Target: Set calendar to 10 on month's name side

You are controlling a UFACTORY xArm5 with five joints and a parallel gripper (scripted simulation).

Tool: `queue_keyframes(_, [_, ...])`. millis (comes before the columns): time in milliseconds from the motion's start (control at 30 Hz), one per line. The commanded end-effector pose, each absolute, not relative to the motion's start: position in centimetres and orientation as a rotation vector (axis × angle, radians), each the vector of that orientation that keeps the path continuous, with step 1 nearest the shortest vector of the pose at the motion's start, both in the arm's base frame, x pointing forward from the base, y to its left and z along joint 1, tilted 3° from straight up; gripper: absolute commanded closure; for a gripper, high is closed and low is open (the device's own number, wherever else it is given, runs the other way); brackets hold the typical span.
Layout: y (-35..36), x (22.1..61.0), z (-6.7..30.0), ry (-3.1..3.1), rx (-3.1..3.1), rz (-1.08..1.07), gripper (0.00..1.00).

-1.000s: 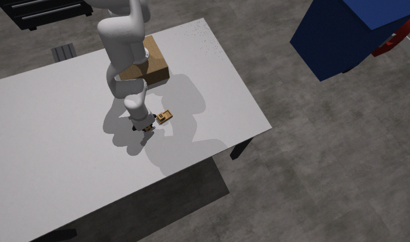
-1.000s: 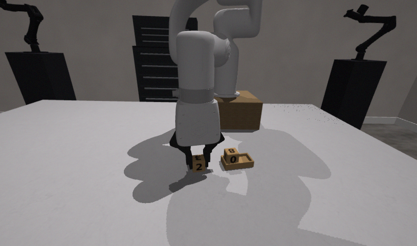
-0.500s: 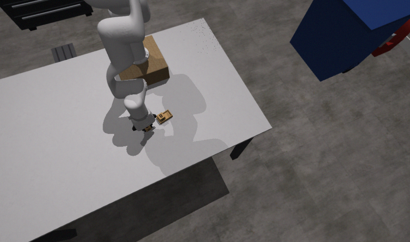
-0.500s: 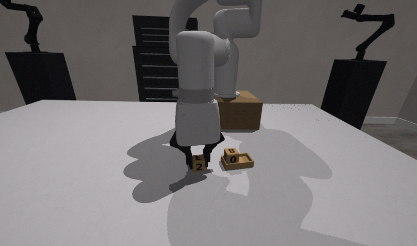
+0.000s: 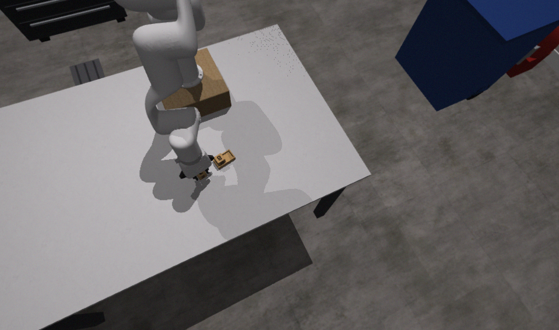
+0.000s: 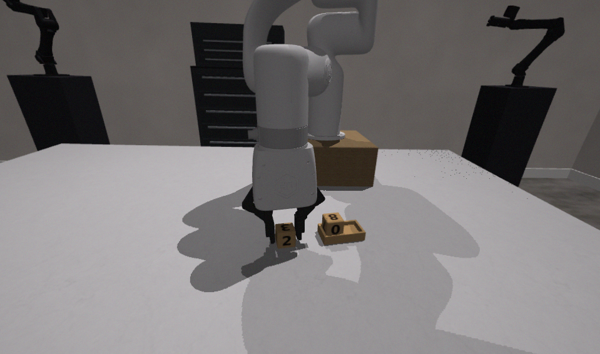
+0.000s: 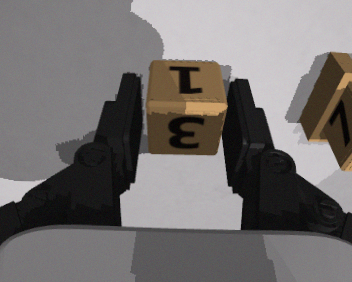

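Observation:
A wooden cube (image 6: 286,235) (image 5: 201,175) (image 7: 185,115) stands on the table left of the tray. It shows 3 on top and 2 toward the exterior camera; the wrist view also shows its 1 face. My gripper (image 6: 285,239) (image 7: 183,100) points straight down around this cube. Its fingers stand a little apart from the cube's sides, so it is open. The small wooden tray (image 6: 342,239) (image 5: 232,157) lies flat on the table. The second cube (image 6: 333,223) (image 5: 219,158) (image 7: 344,125) stands in the tray's left half, with 8 on top and 0 facing the exterior camera. The tray's right half is empty.
The arm's base stands on a brown box (image 6: 348,162) (image 5: 209,88) behind the tray. The white table (image 6: 94,229) (image 5: 67,184) ends not far to the right of the tray in the top view.

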State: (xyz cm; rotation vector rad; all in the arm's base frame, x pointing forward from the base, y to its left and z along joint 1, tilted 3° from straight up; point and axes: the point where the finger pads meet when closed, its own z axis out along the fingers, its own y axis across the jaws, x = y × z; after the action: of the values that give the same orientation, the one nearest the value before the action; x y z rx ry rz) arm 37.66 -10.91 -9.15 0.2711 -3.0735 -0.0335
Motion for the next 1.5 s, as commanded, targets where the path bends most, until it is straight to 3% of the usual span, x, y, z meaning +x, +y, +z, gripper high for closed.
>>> queue_keyframes(0, [-10.9, 37.8, -9.1, -3.076, 0.271, -0.032, 0.55])
queue_keyframes(100, [-10.9, 37.8, -9.1, -3.076, 0.271, -0.032, 0.55])
queue_keyframes(133, [-10.9, 37.8, -9.1, -3.076, 0.271, -0.032, 0.51])
queue_keyframes(667, [-10.8, 37.9, -8.6, -3.076, 0.271, -0.032, 0.51])
queue_keyframes(1133, [-10.7, 38.3, -2.1, -3.076, 0.271, -0.031, 0.51])
queue_keyframes(1467, [-10.7, 38.4, -0.2, -3.076, 0.271, -0.031, 0.51])
